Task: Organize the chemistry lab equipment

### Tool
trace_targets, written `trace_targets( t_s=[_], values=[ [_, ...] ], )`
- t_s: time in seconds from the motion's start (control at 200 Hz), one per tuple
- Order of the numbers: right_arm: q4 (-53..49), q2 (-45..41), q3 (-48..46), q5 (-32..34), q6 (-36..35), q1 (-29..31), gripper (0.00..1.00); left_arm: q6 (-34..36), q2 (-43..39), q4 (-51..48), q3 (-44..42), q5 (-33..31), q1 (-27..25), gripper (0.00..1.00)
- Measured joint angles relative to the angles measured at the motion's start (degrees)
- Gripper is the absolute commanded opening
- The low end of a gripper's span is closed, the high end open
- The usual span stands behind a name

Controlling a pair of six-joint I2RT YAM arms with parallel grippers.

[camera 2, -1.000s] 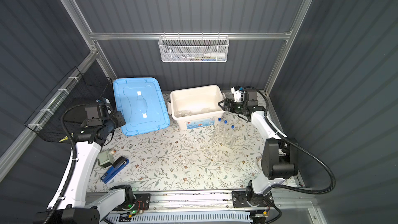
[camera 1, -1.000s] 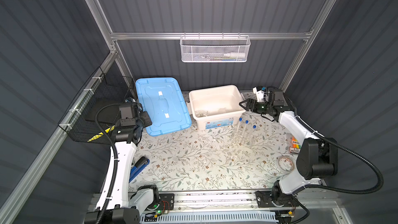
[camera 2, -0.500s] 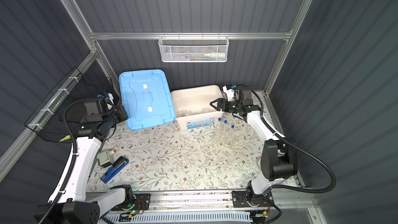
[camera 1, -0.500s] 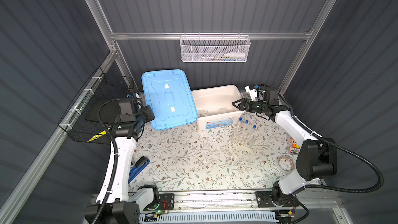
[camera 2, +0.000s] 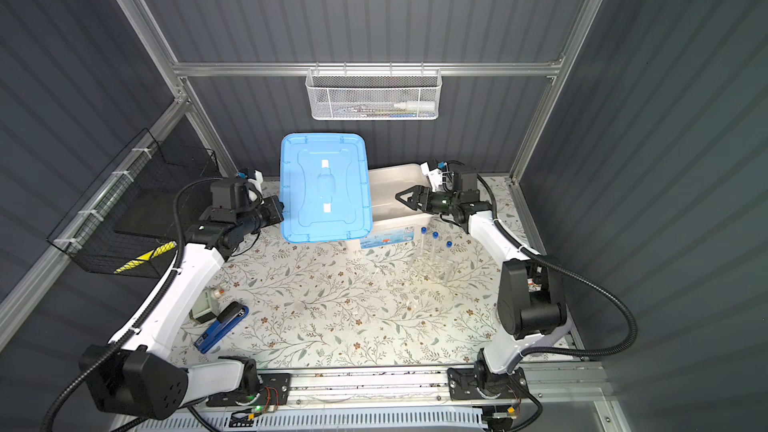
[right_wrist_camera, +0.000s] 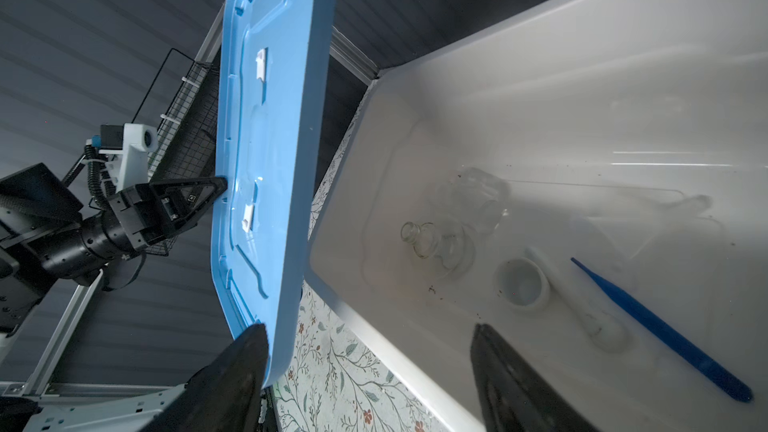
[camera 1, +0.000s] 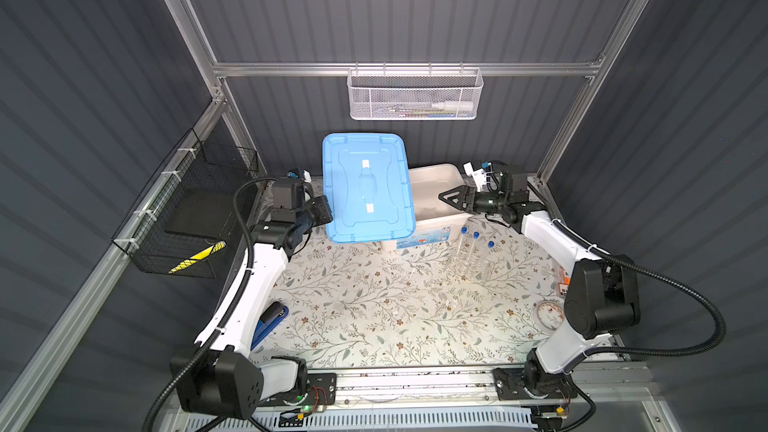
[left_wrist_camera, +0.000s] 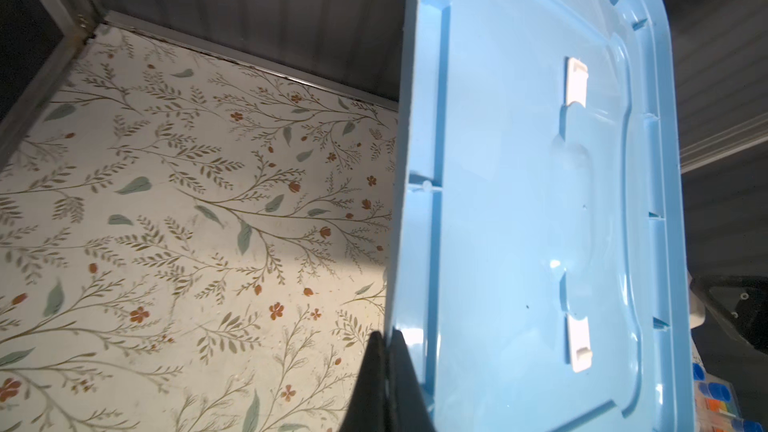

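Pinching the left rim of the blue lid [camera 1: 368, 189] tight in the left gripper [left_wrist_camera: 385, 340], holding it raised over the left part of the white bin [camera 1: 436, 187] at the back edge of the table [camera 1: 374, 317]. Hovering with the right gripper [camera 1: 451, 198] spread wide and empty over the bin's right end. Down in the bin: small glass vessels [right_wrist_camera: 440, 243], small white bowl [right_wrist_camera: 521, 284], white pestle [right_wrist_camera: 582, 309], blue tweezers [right_wrist_camera: 660, 330]. Standing in front of the bin, toward the right edge: blue-capped test tubes [camera 1: 473, 249] in the clear rack [camera 1: 467, 270]. Near the front left corner: blue-black stapler [camera 2: 222, 326].
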Motion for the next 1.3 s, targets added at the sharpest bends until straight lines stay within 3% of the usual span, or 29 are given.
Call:
trace_targets(
  t_s=[0.38, 0.885, 1.301],
  values=[
    [5.55, 3.37, 0.02, -2.99, 5.27, 0.31, 0.76, -2.38, 6.45, 5.81, 1.09, -0.68, -5.81, 0.0],
    [6.58, 6.01, 2.03, -3.48, 6.88, 1.7, 0.69, -3.82, 10.95, 10.88, 3.43, -0.31, -7.98, 0.0],
    [9.99, 6.32, 2.03, -3.96, 10.05, 1.73, 0.57, -4.72, 15.06, 12.48, 5.46, 1.38, -9.55, 0.0]
  ],
)
